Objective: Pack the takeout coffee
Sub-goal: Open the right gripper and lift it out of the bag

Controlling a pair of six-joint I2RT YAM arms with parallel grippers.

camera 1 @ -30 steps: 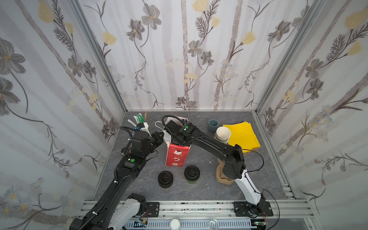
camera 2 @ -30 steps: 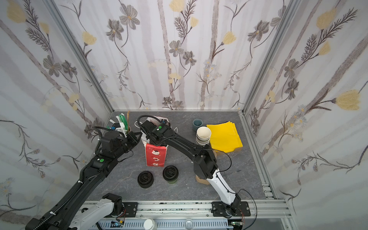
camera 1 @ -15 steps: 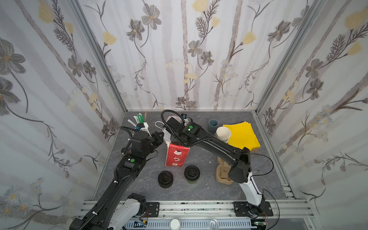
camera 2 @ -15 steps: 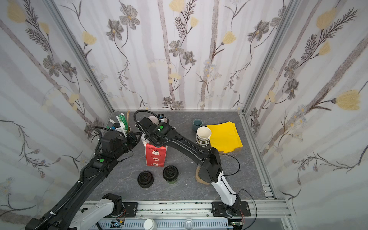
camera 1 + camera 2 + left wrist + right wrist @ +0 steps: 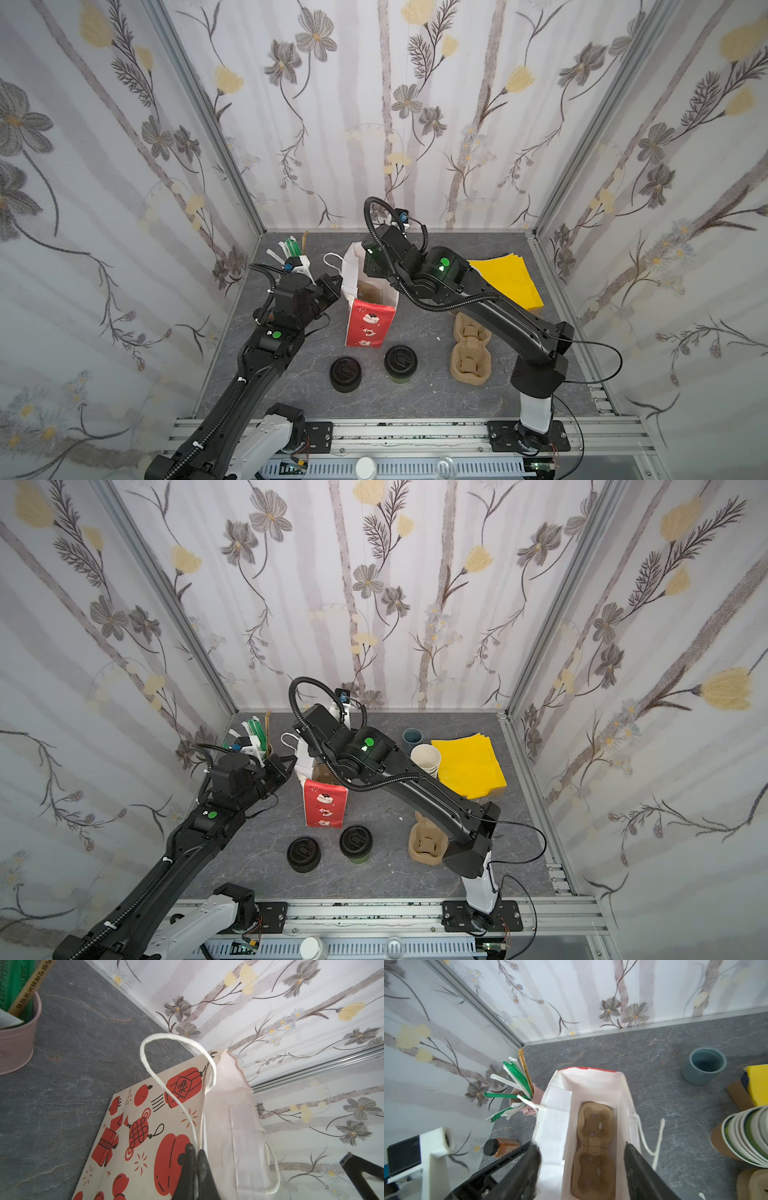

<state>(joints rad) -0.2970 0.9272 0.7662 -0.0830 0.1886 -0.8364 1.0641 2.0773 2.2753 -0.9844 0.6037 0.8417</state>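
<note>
**Watch the bag: it could snag, fold or tip**

The left pincer (image 5: pixel 196 1150) is pinched tight on the top edge of the paper bag (image 5: pixel 365 324), right by its handle string (image 5: pixel 170 1035). That holds the bag's mouth open. The right pincer (image 5: pixel 581 1146) hangs over the mouth with its fingers wide apart and nothing in them. A brown cup tray (image 5: pixel 596 1118) lies flat on the bottom of the bag.

The takeout coffee (image 5: pixel 400 362) is not packed yet. In both top views it stands on the table (image 5: pixel 415 399) at about 6 o'clock from the bag, near it. The stack of black lids (image 5: pixel 345 374) sits just beside the coffee, at its 9 o'clock.

Here is what I think could go wrong:

- The right pincer's fingers sit very near the bag's thin walls. If it lifts out crooked, a finger could hook a wall or the other string (image 5: pixel 661 1130) and drag the bag along.
- If the left pincer lets go or tugs, the bag could fold shut or fall over.
- From above the lid stack looks a lot like the coffee, so the pincer could grab the wrong one.
- The cup is soft paper. A hard squeeze could pop the lid off and spill the drink.
- The cup has to go straight down into a hole in the tray. If it bumps the bag's edge or lands between holes, it could tip inside.
</note>
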